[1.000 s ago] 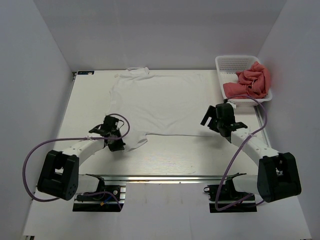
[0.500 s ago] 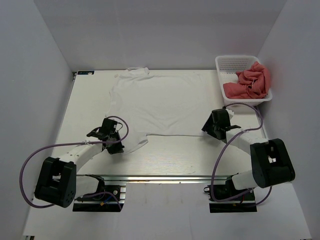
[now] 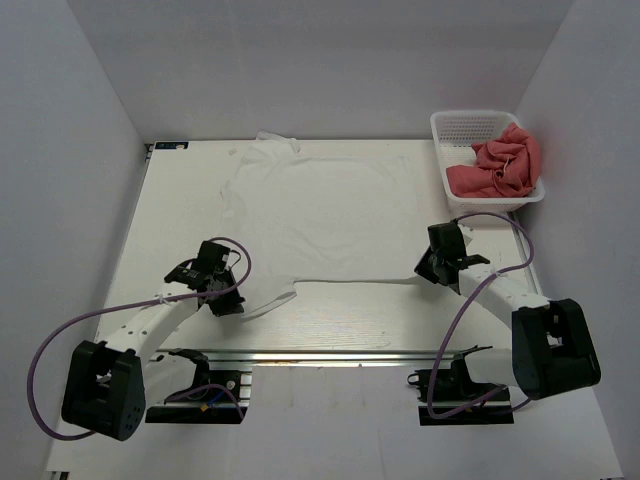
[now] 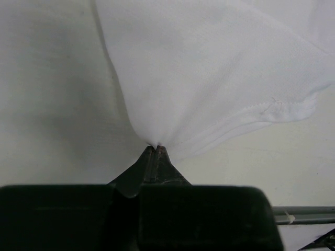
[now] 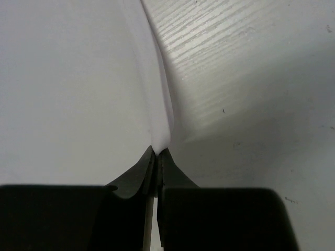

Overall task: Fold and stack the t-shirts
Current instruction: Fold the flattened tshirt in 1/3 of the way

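Observation:
A white t-shirt lies spread on the table, collar toward the left edge. My left gripper is shut on the shirt's near left corner; in the left wrist view the white cloth fans out from the pinched tips of that gripper. My right gripper is shut on the near right hem; in the right wrist view a fold of the white cloth rises out of the closed tips of that gripper. A red t-shirt lies crumpled in the white basket.
The basket stands at the far right corner of the table. A metal rail runs along the near edge between the arm bases. Purple cables loop from both arms.
My right gripper has dropped onto the hem and shut on it. My left gripper has drawn slightly toward the near edge, dragging the white shirt with it.

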You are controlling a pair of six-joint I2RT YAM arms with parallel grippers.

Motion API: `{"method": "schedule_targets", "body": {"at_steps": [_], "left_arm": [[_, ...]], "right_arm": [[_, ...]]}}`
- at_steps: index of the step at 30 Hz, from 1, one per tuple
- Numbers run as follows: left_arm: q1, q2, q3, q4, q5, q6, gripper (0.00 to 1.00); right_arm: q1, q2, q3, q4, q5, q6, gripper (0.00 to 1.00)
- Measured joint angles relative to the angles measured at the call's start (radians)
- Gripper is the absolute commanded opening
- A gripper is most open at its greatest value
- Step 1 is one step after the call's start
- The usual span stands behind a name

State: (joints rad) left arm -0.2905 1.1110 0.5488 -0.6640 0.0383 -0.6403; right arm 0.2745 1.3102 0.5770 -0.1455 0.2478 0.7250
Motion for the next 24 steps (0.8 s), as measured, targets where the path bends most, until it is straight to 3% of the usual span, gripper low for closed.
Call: {"method": "schedule_targets", "body": {"at_steps": [6, 11, 24], "left_arm": [[0.000, -0.122, 0.022, -0.093, 0.030, -0.015, 0.00], [0.000, -0.138, 0.091, -0.067, 0.050, -0.013, 0.00], [0.013, 0.188, 0.470, 0.021, -0.026, 0.012, 0.00]], "right_arm": [[0.000, -0.105, 0.000, -0.094, -0.023, -0.039, 0.00], [0.000, -0.115, 0.015, -0.126, -0.049, -0.075, 0.00], [0.000, 0.126, 0.339, -0.217, -0.037, -0.159, 0.00]]}}
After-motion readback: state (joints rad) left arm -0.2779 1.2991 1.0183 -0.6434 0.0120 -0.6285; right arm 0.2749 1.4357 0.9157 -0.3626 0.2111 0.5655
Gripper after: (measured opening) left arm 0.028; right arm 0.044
